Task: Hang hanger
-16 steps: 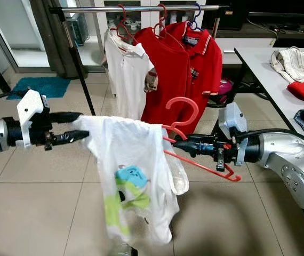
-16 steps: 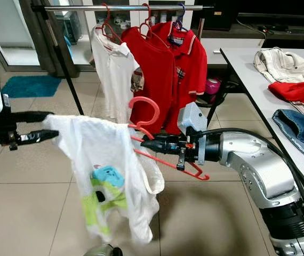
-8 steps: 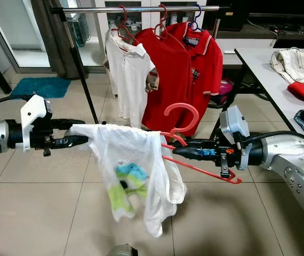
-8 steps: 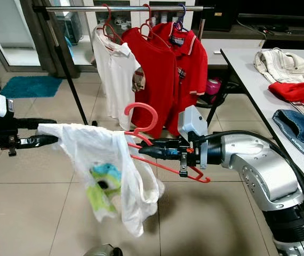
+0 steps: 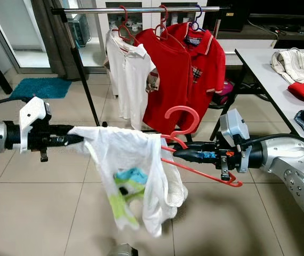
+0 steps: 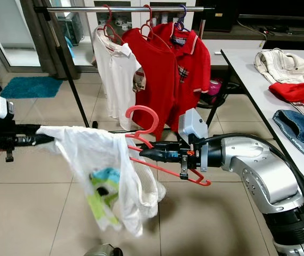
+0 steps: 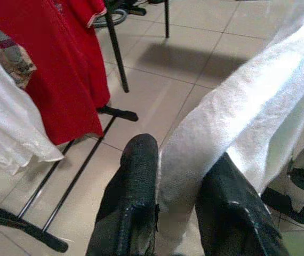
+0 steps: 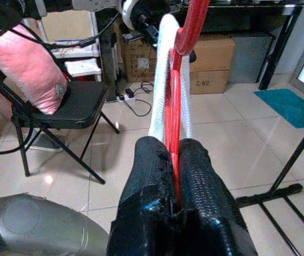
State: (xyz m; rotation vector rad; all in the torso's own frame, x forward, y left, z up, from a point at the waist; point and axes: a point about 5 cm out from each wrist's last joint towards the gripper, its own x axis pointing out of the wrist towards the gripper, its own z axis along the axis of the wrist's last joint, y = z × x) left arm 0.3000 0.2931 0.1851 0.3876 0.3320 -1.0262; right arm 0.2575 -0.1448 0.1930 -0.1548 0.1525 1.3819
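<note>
The right gripper (image 5: 176,153) clenches the stiff red plastic hanger (image 5: 194,160), while the left gripper (image 5: 80,140) is closing on the limp white printed shirt (image 5: 133,178), likely slippery.

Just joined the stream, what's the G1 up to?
It's getting a white shirt onto a red hanger. The right gripper is shut on the hanger, held out in front of the rack; the left gripper is closing on the shirt's edge, stretching it sideways. The shirt drapes over one arm of the hanger, not yet hung.
</note>
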